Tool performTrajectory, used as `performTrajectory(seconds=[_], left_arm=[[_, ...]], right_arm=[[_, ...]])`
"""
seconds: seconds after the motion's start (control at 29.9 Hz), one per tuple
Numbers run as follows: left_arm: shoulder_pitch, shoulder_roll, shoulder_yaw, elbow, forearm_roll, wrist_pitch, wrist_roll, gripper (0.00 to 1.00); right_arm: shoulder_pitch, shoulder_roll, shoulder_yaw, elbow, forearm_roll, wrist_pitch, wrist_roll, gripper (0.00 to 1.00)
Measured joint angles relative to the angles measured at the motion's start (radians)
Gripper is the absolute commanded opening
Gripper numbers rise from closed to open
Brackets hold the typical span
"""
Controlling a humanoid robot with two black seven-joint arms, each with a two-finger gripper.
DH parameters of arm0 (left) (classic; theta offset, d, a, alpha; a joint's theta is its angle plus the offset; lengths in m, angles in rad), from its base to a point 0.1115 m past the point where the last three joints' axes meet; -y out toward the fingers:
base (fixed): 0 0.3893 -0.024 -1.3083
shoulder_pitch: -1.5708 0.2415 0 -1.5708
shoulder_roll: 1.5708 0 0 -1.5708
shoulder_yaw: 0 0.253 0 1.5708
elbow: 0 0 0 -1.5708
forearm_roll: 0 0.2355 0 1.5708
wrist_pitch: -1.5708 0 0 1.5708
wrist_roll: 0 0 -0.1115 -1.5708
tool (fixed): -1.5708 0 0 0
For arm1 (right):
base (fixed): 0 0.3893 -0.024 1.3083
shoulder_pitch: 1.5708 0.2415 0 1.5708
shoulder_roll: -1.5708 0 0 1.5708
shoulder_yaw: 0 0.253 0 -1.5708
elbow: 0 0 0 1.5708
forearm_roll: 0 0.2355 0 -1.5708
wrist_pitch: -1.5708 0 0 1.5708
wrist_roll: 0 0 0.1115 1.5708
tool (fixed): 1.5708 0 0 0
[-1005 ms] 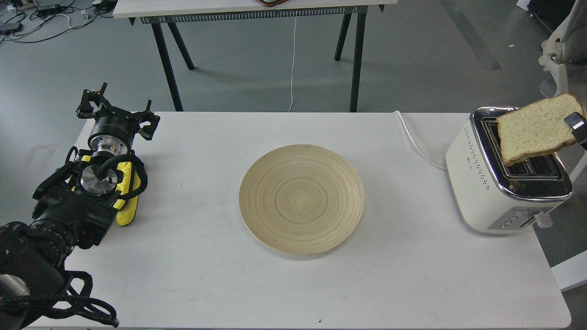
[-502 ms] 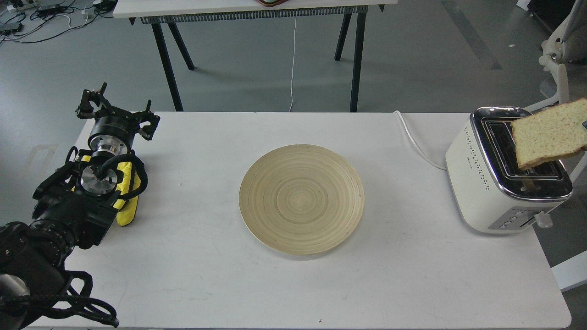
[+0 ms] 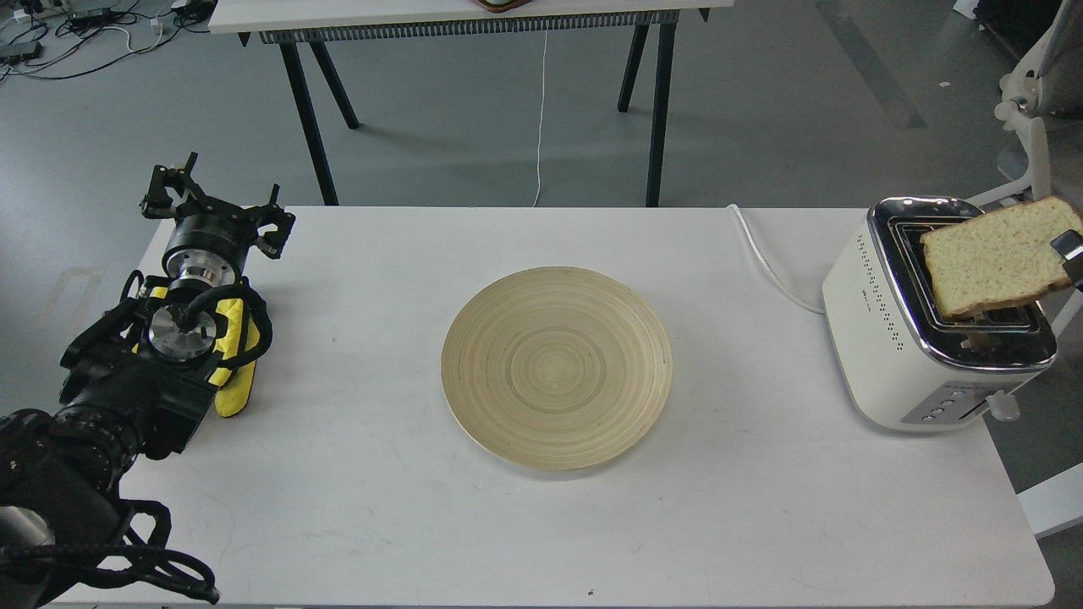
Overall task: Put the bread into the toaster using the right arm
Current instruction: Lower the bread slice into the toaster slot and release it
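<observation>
The bread (image 3: pixel 998 258), a pale tan speckled slice with brown crust, hangs tilted over the chrome top of the cream-white toaster (image 3: pixel 897 338) at the table's right end. Its lower edge is just above the dark slots. My right gripper (image 3: pixel 1069 252) shows only as a small black tip at the right edge, shut on the slice's right side. The rest of the right arm is out of view. My left gripper (image 3: pixel 216 207) rests at the table's far left, open and empty.
A round wooden plate (image 3: pixel 557 367) lies in the middle of the white table (image 3: pixel 761 507). The toaster's white cord (image 3: pixel 766 258) runs off the back edge. A yellow part (image 3: pixel 230 372) sits on my left arm. Another table (image 3: pixel 474 17) stands behind.
The bread first moved right, out toward the frame edge, then came back left and slightly lower over the toaster's slots. The left arm has not moved.
</observation>
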Motion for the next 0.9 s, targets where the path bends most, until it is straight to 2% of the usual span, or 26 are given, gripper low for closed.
performTrajectory(seconds=[0.03, 0.1, 0.13, 0.17, 0.27, 0.3, 0.37, 0.44, 0.54, 0.6, 0.9], left_arm=[[0.0, 0.0, 0.0, 0.0, 0.0, 0.0, 0.0, 1.0], [0.0, 0.0, 0.0, 0.0, 0.0, 0.0, 0.0, 1.0], [0.0, 0.0, 0.0, 0.0, 0.0, 0.0, 0.0, 1.0], [0.0, 0.0, 0.0, 0.0, 0.0, 0.0, 0.0, 1.0], [0.0, 0.0, 0.0, 0.0, 0.0, 0.0, 0.0, 1.0], [0.0, 0.0, 0.0, 0.0, 0.0, 0.0, 0.0, 1.0], [0.0, 0.0, 0.0, 0.0, 0.0, 0.0, 0.0, 1.0], [0.0, 0.0, 0.0, 0.0, 0.0, 0.0, 0.0, 1.0], [0.0, 0.0, 0.0, 0.0, 0.0, 0.0, 0.0, 1.0], [0.0, 0.0, 0.0, 0.0, 0.0, 0.0, 0.0, 1.0], [0.0, 0.0, 0.0, 0.0, 0.0, 0.0, 0.0, 1.0]], right_arm=[[0.0, 0.004, 0.0, 0.0, 0.0, 0.0, 0.0, 0.08], [0.0, 0.02, 0.0, 0.001, 0.0, 0.0, 0.0, 0.24], [0.0, 0.028, 0.0, 0.001, -0.001, 0.0, 0.0, 0.37], [0.0, 0.035, 0.001, 0.001, -0.001, 0.0, 0.0, 0.53], [0.001, 0.051, 0.009, 0.0, -0.001, 0.0, 0.0, 0.6], [0.002, 0.056, 0.012, -0.001, -0.001, 0.0, 0.0, 0.68], [0.002, 0.07, 0.016, -0.001, 0.0, 0.0, 0.0, 0.75], [0.002, 0.081, 0.019, -0.002, 0.002, 0.0, 0.0, 0.87], [0.005, 0.097, 0.021, -0.003, 0.003, 0.0, 0.0, 0.94], [0.01, 0.107, 0.021, -0.003, 0.004, 0.0, 0.0, 0.96], [0.024, 0.133, 0.051, 0.031, 0.016, 0.0, 0.0, 0.97]])
